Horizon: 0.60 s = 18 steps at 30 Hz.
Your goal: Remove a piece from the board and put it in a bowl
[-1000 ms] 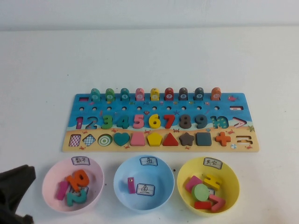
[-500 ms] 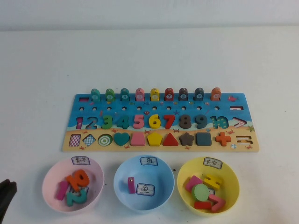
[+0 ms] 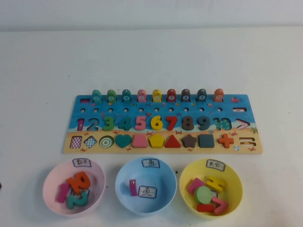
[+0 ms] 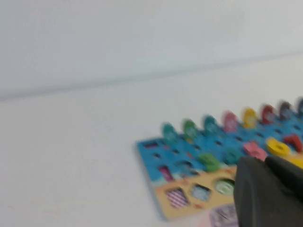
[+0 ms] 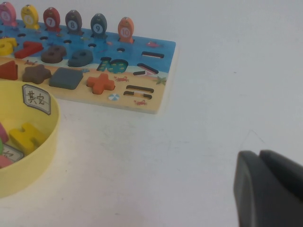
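Teal-green and flat, the two (image 3: 78,198) lies inside the pink bowl (image 3: 51,176), at the near side of the small heap, partly under an orange numeral (image 3: 79,180) and beside a magenta piece (image 3: 62,192). On the board (image 3: 163,109) the slot between the one and the green three shows only its blue recess, so I judge the drop to be done. What has just changed is the left arm: a second ago its dark bulk filled the near-left corner of the high view, half a second ago only a sliver remained, and now it is gone from that view altogether. The bowl's contents have not shifted while it pulled away. From its own wrist camera the left end effector (image 4: 270,189) hangs off the near-left end of the board, above the surface (image 3: 151,56), with nothing visibly in it; it is clenched shut. The right end effector (image 5: 271,189) sits parked over bare surface beyond the board's right end, near the yellow bowl (image 5: 45,142), and it is clenched shut too. I read this as the retreat after a finished placement, with the next piece free to be chosen.
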{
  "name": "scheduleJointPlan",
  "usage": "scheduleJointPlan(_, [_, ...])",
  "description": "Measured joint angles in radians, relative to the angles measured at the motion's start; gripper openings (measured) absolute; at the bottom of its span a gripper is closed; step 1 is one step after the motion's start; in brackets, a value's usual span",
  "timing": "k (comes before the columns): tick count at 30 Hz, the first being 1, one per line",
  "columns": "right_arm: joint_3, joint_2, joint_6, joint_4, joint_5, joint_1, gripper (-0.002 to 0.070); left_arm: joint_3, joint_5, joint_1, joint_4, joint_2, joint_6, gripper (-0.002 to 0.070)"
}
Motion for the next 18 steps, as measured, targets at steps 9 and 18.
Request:
scheduleJointPlan(9, [0.000, 0.000, 0.000, 0.002, 0.000, 0.000, -0.0017, 0.115, -0.108, 0.277, -0.091, -0.068, 0.051, -0.0001])
scheduleJointPlan(18, [0.000, 0.000, 0.000, 0.002, 0.000, 0.000, -0.0017, 0.119, 0.073, 0.280, -0.088, -0.068, 0.051, -0.0001])
